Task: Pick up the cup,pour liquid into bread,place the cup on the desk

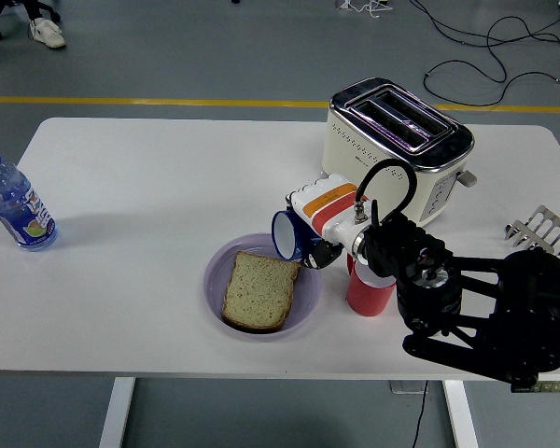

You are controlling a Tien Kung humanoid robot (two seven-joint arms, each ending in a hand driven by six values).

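Note:
A slice of bread (pixel 259 289) lies in a lilac bowl (pixel 216 271) near the table's front middle. My right hand (pixel 322 217) comes in from the lower right and is shut on a blue cup (pixel 291 236). The cup is tipped on its side, its white-lined mouth facing left and down, just above the bowl's right rim. A red cup (pixel 365 291) stands upright right of the bowl, partly hidden behind my wrist. No liquid shows. My left arm is out of view.
A cream toaster (pixel 399 143) stands behind my hand at the back right. A water bottle (pixel 12 204) stands at the far left edge. A small metal rack (pixel 542 227) sits at the right edge.

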